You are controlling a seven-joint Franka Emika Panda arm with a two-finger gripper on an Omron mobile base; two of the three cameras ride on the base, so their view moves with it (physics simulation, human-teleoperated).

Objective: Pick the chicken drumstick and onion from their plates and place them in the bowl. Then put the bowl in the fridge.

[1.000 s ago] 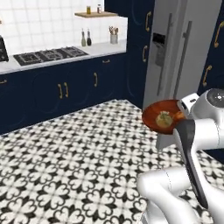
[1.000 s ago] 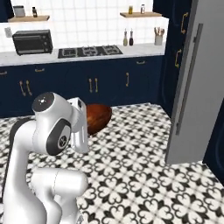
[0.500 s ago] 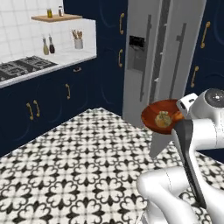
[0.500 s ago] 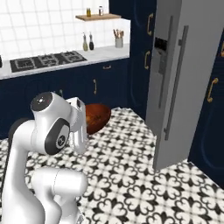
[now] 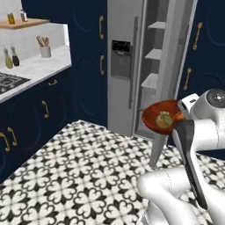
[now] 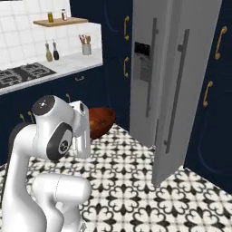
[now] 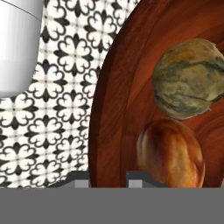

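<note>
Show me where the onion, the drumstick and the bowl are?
onion (image 7: 189,78), hand view, middle of its mottled skin.
chicken drumstick (image 7: 171,151), hand view, its rounded top.
bowl (image 7: 113,100), hand view, its left rim.

We see a black-and-white patterned floor (image 5: 83,167); navy cabinets (image 5: 83,66) with brass handles (image 5: 102,27); a utensil holder (image 5: 45,51) and two bottles (image 5: 11,57) on the pale desk (image 5: 35,70); a wooden shelf (image 6: 61,21).

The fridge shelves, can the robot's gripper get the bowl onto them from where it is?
Probably not. The fridge has its door swung open, its shelves mostly bare, but the gripper holds the bowl well short of the opening.
</note>
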